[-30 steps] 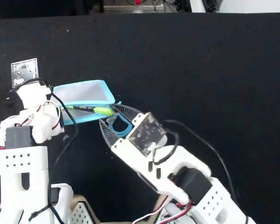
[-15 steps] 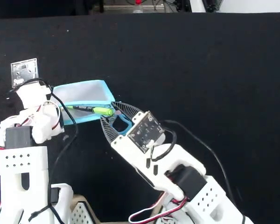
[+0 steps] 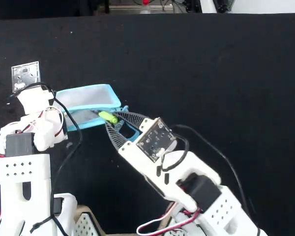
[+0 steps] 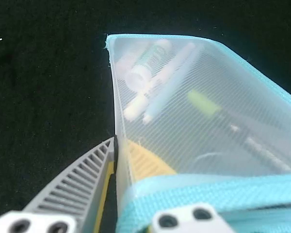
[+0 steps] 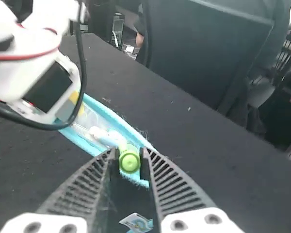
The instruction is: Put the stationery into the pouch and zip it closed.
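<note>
Black table (image 3: 211,73); pouch (image 3: 88,96) hides most of pen (image 3: 108,117).

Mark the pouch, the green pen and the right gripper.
pouch (image 4: 174,141): left wrist view, mesh side wall.
green pen (image 5: 129,160): right wrist view, round end cap.
right gripper (image 3: 112,120): high view, between its fingertips.

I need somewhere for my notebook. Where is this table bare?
The black table is bare across its whole far and right side, beyond the translucent light-blue zip pouch. It is crowded near the left: the left arm's jaws hold the pouch, and the right arm's jaws hold a green-capped marker at its mouth.
</note>
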Available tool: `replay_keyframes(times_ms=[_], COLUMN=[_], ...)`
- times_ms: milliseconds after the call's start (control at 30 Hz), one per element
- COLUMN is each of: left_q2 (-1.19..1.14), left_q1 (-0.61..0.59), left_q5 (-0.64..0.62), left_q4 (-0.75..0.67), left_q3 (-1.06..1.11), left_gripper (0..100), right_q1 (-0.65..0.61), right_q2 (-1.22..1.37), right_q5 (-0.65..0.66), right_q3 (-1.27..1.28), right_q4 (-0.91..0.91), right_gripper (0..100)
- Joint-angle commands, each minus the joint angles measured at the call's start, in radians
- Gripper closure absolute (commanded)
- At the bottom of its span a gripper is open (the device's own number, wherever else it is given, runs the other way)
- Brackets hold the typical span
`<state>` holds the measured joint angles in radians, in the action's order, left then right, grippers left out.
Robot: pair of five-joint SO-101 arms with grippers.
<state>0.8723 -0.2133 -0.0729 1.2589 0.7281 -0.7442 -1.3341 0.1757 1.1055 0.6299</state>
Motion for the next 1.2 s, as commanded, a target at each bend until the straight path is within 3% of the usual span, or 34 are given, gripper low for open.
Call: replay_keyframes(times_ms=[0, 233, 567, 667, 800, 967, 1167], left_q2=[-0.028, -0.031, -0.032, -0.032, -0.029, -0.028, -0.026], left_q1=[-0.004, -0.004, -0.004, -0.004, -0.004, -0.004, -0.004], left_q5=[0.005, 0.005, 0.005, 0.005, 0.005, 0.005, 0.005], left_q4=[-0.003, -0.006, -0.005, -0.005, -0.002, 0.0, 0.0], left_q3=[0.022, 0.022, 0.022, 0.022, 0.022, 0.022, 0.022], left_gripper=[97, 97, 97, 97, 97, 97, 97], right_q1=[0.02, 0.02, 0.017, -0.026, -0.104, -0.126, 0.005], right_q2=[-0.004, 0.148, 0.527, 0.576, 0.544, 0.41, 0.325], right_q5=[0.071, 0.126, 0.129, 0.126, 0.13, 0.13, 0.132], right_q3=[-0.182, -0.297, -0.667, -0.687, -0.69, -0.685, -0.664], right_q4=[0.141, 0.227, 0.471, 0.489, 0.502, 0.505, 0.517], right_gripper=[98.8, 98.8, 98.4, 91.9, 80.8, 82.2, 82.5])
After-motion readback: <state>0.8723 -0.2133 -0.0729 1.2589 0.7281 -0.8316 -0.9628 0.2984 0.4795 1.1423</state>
